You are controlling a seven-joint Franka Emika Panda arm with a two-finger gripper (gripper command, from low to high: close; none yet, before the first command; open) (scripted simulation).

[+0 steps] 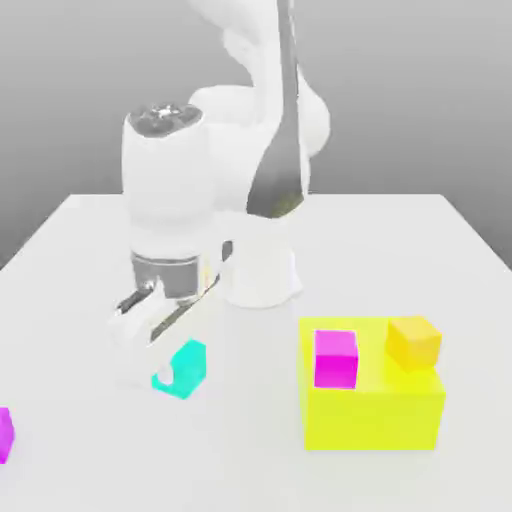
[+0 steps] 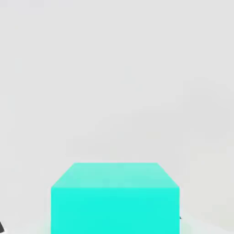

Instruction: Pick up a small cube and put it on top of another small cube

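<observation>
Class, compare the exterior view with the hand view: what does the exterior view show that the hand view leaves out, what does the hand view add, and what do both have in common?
Exterior view alone: the gripper low over the table, close beside the cyan cube; a big yellow block carrying a magenta cube and an orange-yellow cube; another magenta cube at that view's left edge.

Hand view alone: a close look at the cyan cube's plain faces.

Both share the cyan cube resting on the pale table.
</observation>
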